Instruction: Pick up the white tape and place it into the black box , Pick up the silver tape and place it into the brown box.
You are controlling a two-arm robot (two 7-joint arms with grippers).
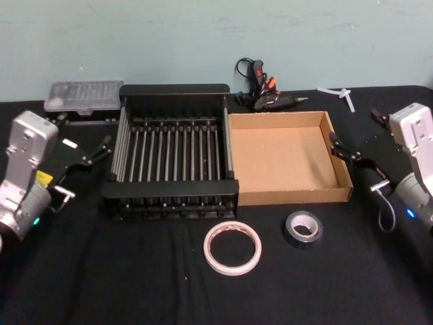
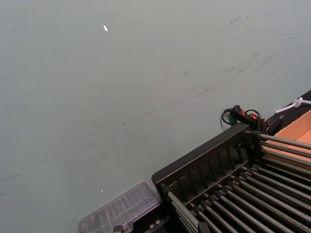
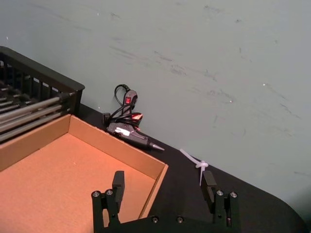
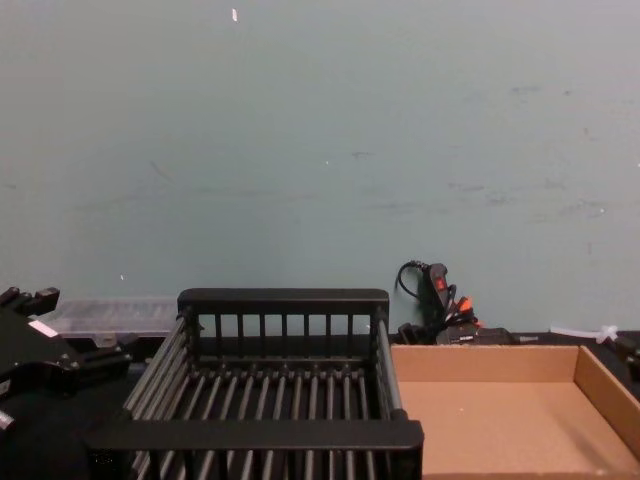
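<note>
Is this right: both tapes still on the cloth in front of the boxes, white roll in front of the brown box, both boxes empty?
One slip. In the head view the white tape lies in front of the black box, at its right end; the silver tape is the one in front of the brown box. Both rolls are on the cloth, both boxes empty.

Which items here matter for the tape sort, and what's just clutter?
Job:
white tape roll with red marks
dark grey-silver tape roll
black slatted crate
shallow brown cardboard tray

Clutter:
black glue gun with cord
clear plastic case
white plastic piece
</note>
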